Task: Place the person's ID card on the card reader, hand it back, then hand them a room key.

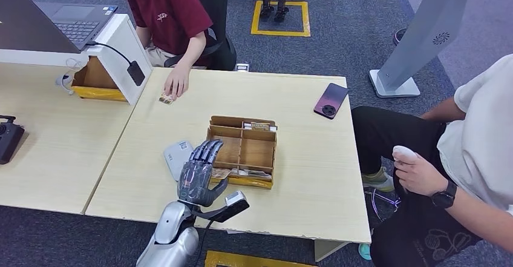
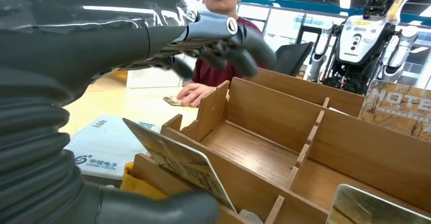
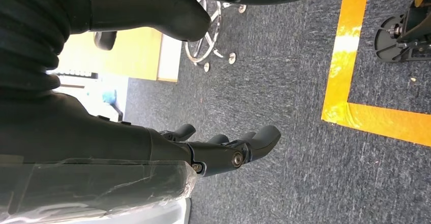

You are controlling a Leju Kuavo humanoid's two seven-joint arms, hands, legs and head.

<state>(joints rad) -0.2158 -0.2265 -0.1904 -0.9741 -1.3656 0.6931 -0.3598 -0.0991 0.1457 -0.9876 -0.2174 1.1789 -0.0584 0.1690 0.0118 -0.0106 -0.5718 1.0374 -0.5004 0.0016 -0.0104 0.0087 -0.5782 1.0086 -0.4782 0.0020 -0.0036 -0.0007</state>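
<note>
- The silver left hand (image 1: 199,173) hovers with fingers (image 1: 207,151) spread and empty, tips over the near-left cell of the partitioned wooden card box (image 1: 259,153) (likely reaching for a room key).
- Beside them lies the flat grey-white card reader (image 1: 176,157).
- Well beyond, on the worktop (image 1: 302,158), the seated person's hand (image 1: 176,85) covers the small ID card (image 1: 166,99).
- The right hand (image 3: 223,148) hangs loose, empty.

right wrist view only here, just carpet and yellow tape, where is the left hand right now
Observer: The left hand hovers over the near left corner of the wooden box on the table.
Operator: holding anything
Observer: No, its fingers are spread, nothing between them.
Operator: where's the id card
Observer: A small card lies on the table's far side, under the hand of the person in the red shirt.
</note>
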